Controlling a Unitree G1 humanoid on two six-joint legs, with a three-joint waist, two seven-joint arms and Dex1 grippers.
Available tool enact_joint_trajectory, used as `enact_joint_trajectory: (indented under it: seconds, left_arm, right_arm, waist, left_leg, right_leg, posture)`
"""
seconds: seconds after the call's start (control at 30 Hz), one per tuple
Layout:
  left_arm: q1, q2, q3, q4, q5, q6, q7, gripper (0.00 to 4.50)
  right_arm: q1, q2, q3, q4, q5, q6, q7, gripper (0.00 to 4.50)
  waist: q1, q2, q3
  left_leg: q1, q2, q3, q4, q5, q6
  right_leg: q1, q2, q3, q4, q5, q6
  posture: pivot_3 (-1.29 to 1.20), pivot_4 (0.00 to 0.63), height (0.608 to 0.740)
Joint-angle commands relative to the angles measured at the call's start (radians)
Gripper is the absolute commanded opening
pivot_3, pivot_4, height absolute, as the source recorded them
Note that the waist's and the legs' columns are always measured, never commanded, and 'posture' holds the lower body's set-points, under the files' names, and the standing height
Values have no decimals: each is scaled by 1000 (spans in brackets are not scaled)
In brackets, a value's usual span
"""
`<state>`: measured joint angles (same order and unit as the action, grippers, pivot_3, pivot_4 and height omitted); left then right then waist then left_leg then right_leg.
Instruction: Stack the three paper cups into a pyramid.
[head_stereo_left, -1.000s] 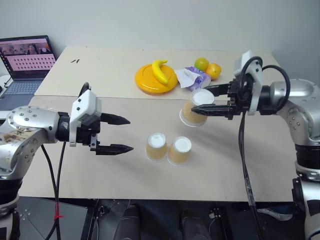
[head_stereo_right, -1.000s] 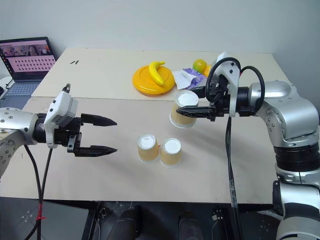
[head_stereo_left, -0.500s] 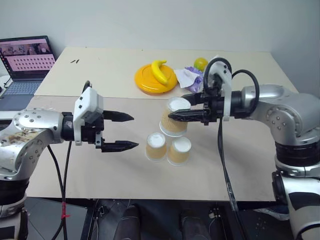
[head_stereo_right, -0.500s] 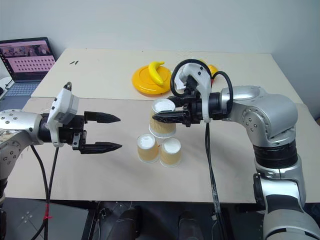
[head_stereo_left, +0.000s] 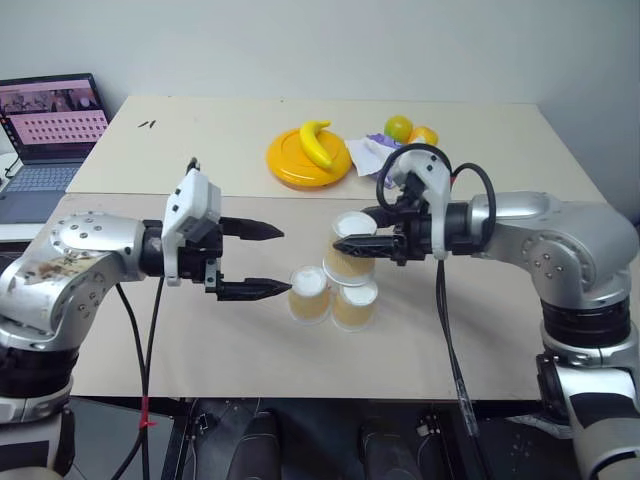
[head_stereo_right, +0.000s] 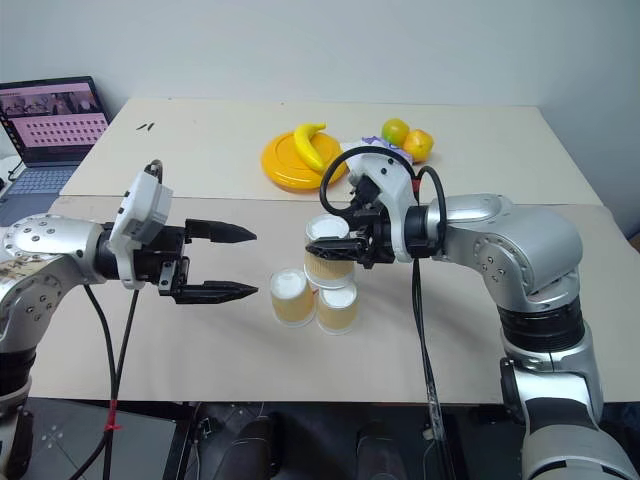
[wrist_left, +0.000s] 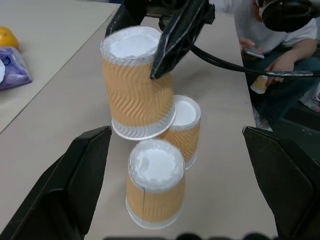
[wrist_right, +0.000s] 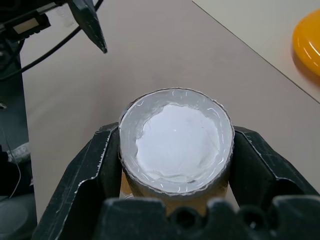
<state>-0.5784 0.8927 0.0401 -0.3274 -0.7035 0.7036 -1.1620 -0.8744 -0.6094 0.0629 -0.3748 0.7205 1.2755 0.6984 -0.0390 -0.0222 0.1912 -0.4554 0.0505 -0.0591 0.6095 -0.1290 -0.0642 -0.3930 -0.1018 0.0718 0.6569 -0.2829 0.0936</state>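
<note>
The right gripper (head_stereo_left: 352, 232) grips the third cup (head_stereo_left: 349, 258) tilted over 2 cups (head_stereo_left: 310, 294), partly hiding them, near the table's middle; left gripper (head_stereo_left: 272, 261) open.

No legible text, label, brand or number anywhere. Laptop screen (head_stereo_left: 55, 108), well beyond the left gripper's (head_stereo_left: 262, 259) outer side, carries pink rows too small to read. Cups (head_stereo_left: 352, 254) plain, unprinted.

Three paper cups (wrist_left: 139, 91) are seen with tan-orange wavy-ribbed sides and white bottoms, black gripper fingers (wrist_left: 180, 36), a yellow plate (head_stereo_left: 308, 160), a beige table (head_stereo_left: 200, 340).
</note>
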Motion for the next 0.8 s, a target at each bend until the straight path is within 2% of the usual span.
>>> enact_joint_trajectory:
  seconds: [0.03,0.47,0.8]
  left_arm:
    - [-48,-16,-17,30,22,-37,-22,4500]
    - [-70,-53,-33,60,45,-58,-32,4500]
    - [-68,-51,-36,61,47,-55,-37,4500]
  right_arm:
    - [-10,9,-57,-64,47,19,-22,2884]
    - [-39,-33,-70,-40,50,-28,-27,2884]
    - [-70,17,-111,-61,137,36,-66,2884]
  waist:
    - [0,0,0]
    - [-1,0,0]
    - [-3,0,0]
  left_leg:
    - [0,0,0,0,0,0]
    - [0,0,0,0,0,0]
    - [0,0,0,0,0,0]
  right_leg:
    - [0,0,0,0,0,0]
    - [0,0,0,0,0,0]
    - [0,0,0,0,0,0]
  posture:
    - [0,150,732]
    - [0,150,732]
    - [0,150,732]
